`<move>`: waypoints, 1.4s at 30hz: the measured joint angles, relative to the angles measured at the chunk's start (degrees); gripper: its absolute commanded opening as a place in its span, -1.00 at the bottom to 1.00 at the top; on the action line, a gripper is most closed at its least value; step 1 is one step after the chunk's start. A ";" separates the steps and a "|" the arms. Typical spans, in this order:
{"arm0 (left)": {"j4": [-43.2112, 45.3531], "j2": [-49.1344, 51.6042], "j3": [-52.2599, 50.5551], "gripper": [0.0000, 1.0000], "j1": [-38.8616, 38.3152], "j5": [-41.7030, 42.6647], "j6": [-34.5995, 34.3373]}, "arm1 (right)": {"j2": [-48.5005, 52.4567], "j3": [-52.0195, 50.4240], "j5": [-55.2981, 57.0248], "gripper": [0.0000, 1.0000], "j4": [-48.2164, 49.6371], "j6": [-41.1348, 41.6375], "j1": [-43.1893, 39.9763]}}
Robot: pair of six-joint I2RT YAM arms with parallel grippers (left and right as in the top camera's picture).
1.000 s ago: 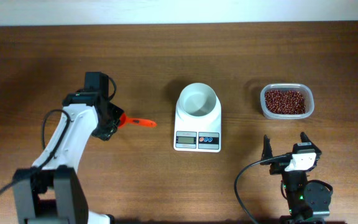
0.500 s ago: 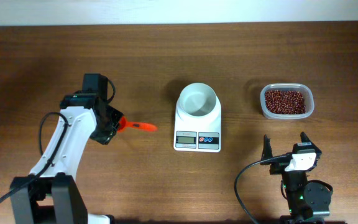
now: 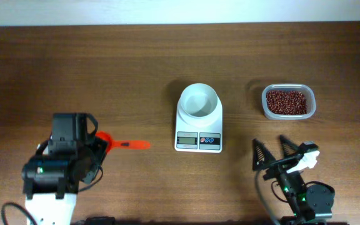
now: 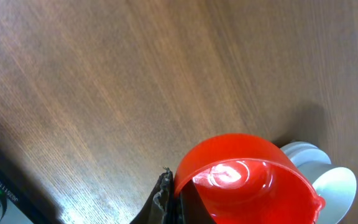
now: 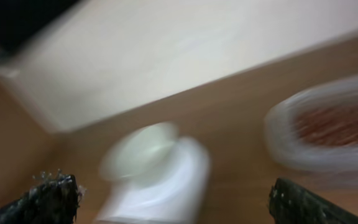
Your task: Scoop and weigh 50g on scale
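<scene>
The beans [image 3: 286, 102] lie in the clear tub [image 3: 312, 110] to the right of the scale [image 3: 199, 117], whose bowl is empty, so nothing is weighed yet. Over the last second the left gripper [image 3: 100, 145], fingers clamped on the orange-red scoop [image 3: 130, 144], has drawn back to the near left, further from the beans. The right gripper [image 3: 269, 144], at the near right, has swung leftward with its fingers wide apart.
</scene>
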 measured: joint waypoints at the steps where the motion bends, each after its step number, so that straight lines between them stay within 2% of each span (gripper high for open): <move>1: -0.11 -0.74 -1.01 -1.00 0.00 0.20 -0.42 | 0.00 0.00 -5.14 0.98 0.02 5.84 0.00; 3: 0.07 -1.57 -4.96 -1.00 0.00 0.98 -0.96 | 0.00 0.00 -20.70 0.98 -0.20 18.03 -0.11; 6: 1.42 -1.40 -8.90 -1.00 0.00 2.25 -1.03 | 0.00 -0.02 -27.78 0.98 0.13 23.47 -0.11; 9: 5.20 -1.40 -9.27 -1.00 -1.84 4.09 0.63 | 0.09 0.00 -28.55 0.98 2.99 23.85 -0.11; 12: 7.67 -1.40 -9.29 -1.00 -5.97 5.01 1.27 | 3.69 2.05 -28.70 0.98 0.42 23.37 -0.11; 16: 11.89 -1.42 -9.31 -1.00 -12.26 5.60 1.40 | 17.44 12.37 -30.05 0.95 -7.17 16.96 -0.09; 19: 12.00 -1.42 -9.40 -1.00 -14.40 5.62 0.55 | 31.82 19.93 -30.91 0.94 -7.78 11.58 2.27; 23: 11.65 -1.42 -9.44 -1.00 -15.08 6.32 -1.49 | 43.71 21.00 -28.55 0.95 0.04 9.77 14.97; 26: 10.01 -1.40 -9.53 -1.00 -15.08 6.95 -6.95 | 50.18 21.07 -21.77 0.94 8.15 12.61 26.60; 28: 9.79 -1.42 -9.53 -1.00 -15.08 6.97 -8.15 | 54.60 21.31 -17.79 0.94 17.64 14.53 33.70; 31: 8.70 -1.40 -9.55 -1.00 -15.08 8.02 -9.01 | 60.65 21.35 -13.20 0.93 24.79 16.65 40.59; 35: 7.30 -1.42 -9.55 -1.00 -15.10 8.52 -9.35 | 65.42 21.18 -10.93 0.79 33.46 19.21 42.36; 39: 7.30 -1.42 -9.55 -1.00 -15.10 9.55 -9.35 | 67.14 21.18 -9.75 0.76 34.42 21.16 42.36; 42: 7.39 -1.42 -9.60 -1.00 -16.13 9.75 -9.35 | 67.14 21.18 -9.55 0.66 34.95 23.45 42.36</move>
